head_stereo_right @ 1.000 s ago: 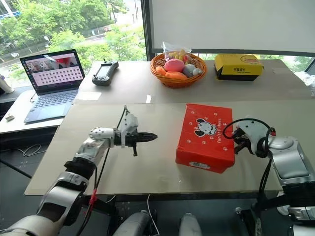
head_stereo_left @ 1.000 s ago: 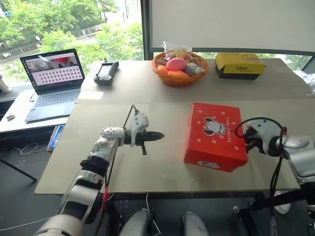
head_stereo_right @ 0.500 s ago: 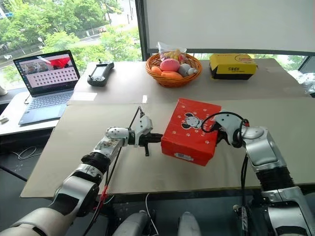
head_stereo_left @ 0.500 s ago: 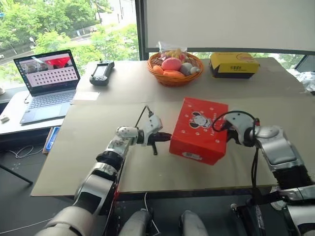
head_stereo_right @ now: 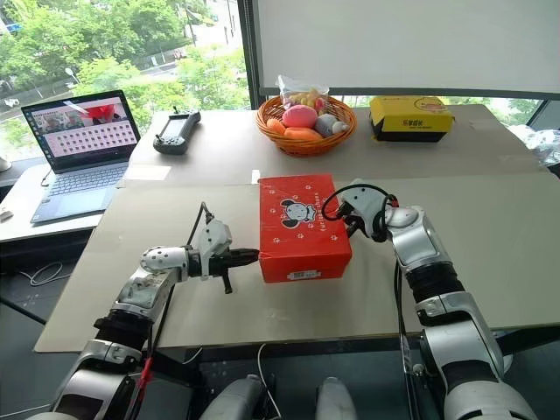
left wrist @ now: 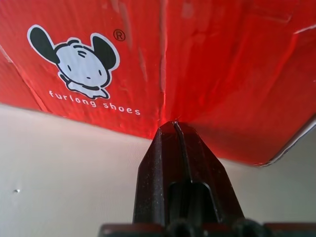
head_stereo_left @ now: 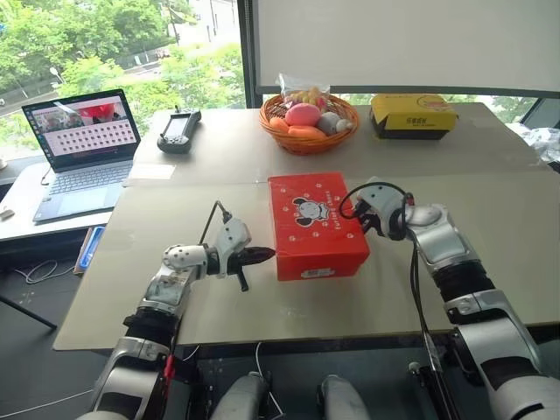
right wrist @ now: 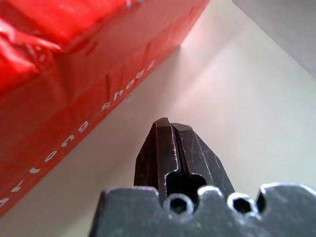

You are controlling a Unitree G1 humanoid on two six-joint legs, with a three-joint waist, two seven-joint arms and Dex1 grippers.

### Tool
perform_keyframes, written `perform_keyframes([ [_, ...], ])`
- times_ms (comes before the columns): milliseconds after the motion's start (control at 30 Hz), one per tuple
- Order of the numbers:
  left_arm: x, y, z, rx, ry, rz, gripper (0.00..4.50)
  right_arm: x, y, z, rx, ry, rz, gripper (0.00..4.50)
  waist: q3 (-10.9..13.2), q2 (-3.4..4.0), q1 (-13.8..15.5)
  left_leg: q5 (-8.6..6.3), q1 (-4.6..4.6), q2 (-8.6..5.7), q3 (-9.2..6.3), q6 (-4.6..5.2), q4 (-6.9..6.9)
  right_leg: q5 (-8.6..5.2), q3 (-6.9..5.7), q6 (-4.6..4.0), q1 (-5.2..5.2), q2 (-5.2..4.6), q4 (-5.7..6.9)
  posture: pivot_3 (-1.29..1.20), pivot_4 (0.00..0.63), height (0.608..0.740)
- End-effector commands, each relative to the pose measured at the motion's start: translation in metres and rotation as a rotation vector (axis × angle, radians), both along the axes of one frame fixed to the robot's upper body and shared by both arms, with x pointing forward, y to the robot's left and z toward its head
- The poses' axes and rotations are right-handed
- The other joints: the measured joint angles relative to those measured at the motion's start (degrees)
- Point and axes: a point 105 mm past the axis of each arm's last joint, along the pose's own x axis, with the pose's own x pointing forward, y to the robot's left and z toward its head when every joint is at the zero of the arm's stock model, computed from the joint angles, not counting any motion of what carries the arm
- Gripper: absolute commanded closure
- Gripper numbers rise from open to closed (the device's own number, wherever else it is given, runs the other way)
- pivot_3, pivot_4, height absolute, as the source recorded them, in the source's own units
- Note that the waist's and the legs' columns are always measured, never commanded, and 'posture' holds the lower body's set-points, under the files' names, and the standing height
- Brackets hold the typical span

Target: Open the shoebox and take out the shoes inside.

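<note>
Left arm: your left gripper (head_stereo_left: 265,255) reaches level toward the shoebox (head_stereo_left: 313,223), fingers closed, tip at its left side.
Right arm: your right gripper (head_stereo_left: 360,222) angles down at its right side, fingers closed, empty.
Shoebox: lid shut, mid-surface, long axis running away from you, barcode end nearest.

Left side table: open laptop. Far table edge: black controller (head_stereo_left: 178,130), fruit basket (head_stereo_left: 309,123), yellow box (head_stereo_left: 414,115).

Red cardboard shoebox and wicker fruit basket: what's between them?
Only bare beige table lies between the red cardboard shoebox and wicker fruit basket, in both eye views.
</note>
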Motion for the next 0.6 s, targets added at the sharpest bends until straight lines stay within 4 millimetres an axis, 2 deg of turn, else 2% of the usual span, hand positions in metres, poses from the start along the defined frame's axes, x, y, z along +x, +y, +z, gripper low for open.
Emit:
perform_keyframes([
  [33,0.004,0.009,0.003,0.017,-0.030,0.037,4.50,-0.002,-0.005,0.016,0.005,-0.046,0.023,4.48,0.0,0.00,0.1,0.00,0.00,0.00,0.00,0.00,-0.01,0.00,0.01,0.00,0.00,0.00,0.00,0.00,0.150,0.740],
  [167,0.013,0.049,0.003,0.048,-0.051,0.155,4.50,-0.011,-0.031,0.012,-0.036,-0.019,0.003,4.48,0.0,0.01,0.0,0.00,-0.01,0.00,0.01,0.00,-0.04,0.00,0.03,0.00,-0.02,0.01,0.00,0.00,0.150,0.740],
  [267,0.014,0.062,0.004,0.057,-0.064,0.191,4.50,-0.017,-0.038,0.010,-0.047,-0.002,0.019,4.48,0.0,0.01,0.0,0.00,-0.01,0.00,0.05,0.00,-0.14,0.00,0.13,0.00,-0.08,0.01,-0.01,0.00,0.150,0.740],
  [367,0.007,0.075,0.020,-0.016,-0.093,0.223,4.50,-0.023,-0.042,0.011,-0.042,0.019,0.049,4.48,0.0,0.02,-0.1,0.00,-0.01,-0.01,0.09,0.00,-0.17,0.00,0.22,0.00,-0.09,0.00,-0.02,0.00,0.150,0.740],
  [500,-0.026,0.079,0.052,-0.213,-0.079,0.201,4.50,-0.040,-0.032,0.014,0.014,0.076,0.172,4.48,0.0,0.02,-0.3,0.00,-0.04,0.00,0.12,-0.01,-0.25,0.00,0.32,0.00,-0.06,-0.02,-0.04,0.00,0.150,0.740],
  [600,-0.054,0.075,0.063,-0.324,-0.006,0.202,4.50,-0.061,-0.023,0.012,0.037,0.138,0.305,4.48,0.0,0.03,-0.3,-0.01,-0.04,0.01,0.12,-0.01,-0.36,-0.02,0.35,-0.01,-0.10,-0.04,-0.07,0.00,0.150,0.740],
])
